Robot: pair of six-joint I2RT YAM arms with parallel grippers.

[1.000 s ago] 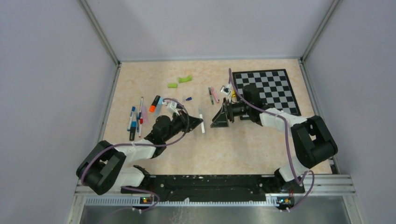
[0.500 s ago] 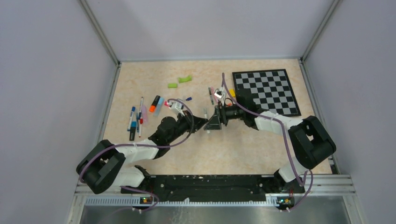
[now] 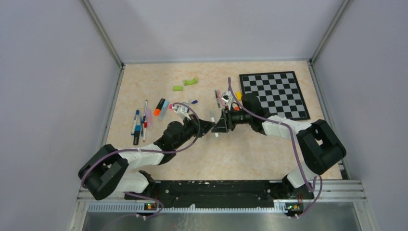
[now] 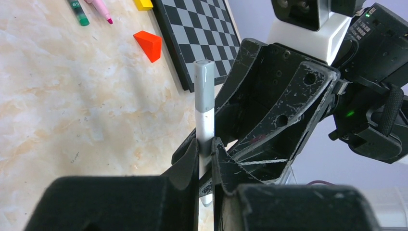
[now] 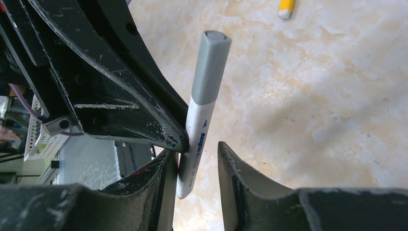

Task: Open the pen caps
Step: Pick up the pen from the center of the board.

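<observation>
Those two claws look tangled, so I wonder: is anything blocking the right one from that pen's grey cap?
Nothing visible blocks it. The grey cap sticks out bare beyond the left gripper, which clamps the white pen. The right gripper straddles the barrel, with a gap on one side.
</observation>
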